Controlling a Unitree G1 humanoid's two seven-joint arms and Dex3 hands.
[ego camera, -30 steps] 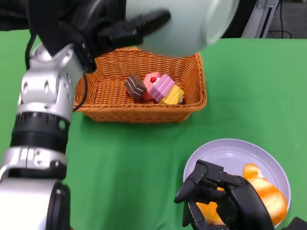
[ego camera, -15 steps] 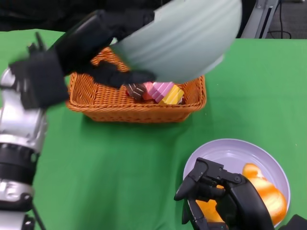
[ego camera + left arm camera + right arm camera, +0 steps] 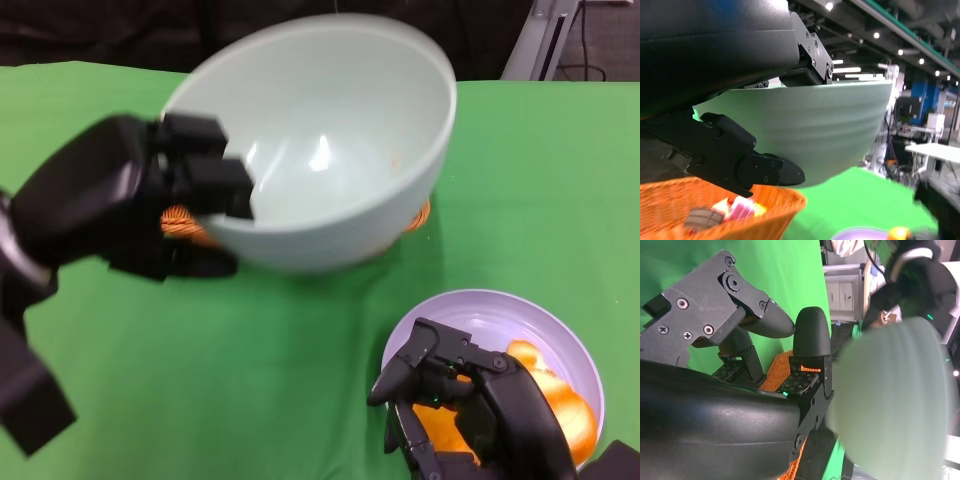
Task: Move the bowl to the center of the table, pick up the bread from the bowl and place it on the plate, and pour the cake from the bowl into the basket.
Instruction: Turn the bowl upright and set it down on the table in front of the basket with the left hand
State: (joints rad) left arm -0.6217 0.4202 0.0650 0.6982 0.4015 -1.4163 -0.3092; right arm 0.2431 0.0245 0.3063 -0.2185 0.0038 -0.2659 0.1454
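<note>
Our left hand grips the bowl by its rim, fingers hooked over the edge into the inside and the thumb under the outer wall, which lets us carry it level. The bowl hangs upright above the basket, mouth up, and we see nothing in it; in the head view it hides most of the basket, leaving only slivers of orange weave at its sides. From the left wrist we can make out the cake pieces lying inside the basket under the bowl, so we judge the pouring done and the bowl turned upright for setting down.

Our right hand rests low over the near side of the plate, fingers curled and slightly apart, holding nothing that we can see. The bread lies on the plate just beside and partly under this hand, so that step looks finished too. What remains, as we judge it, is to find the bowl a bare patch of green table away from basket and plate.
</note>
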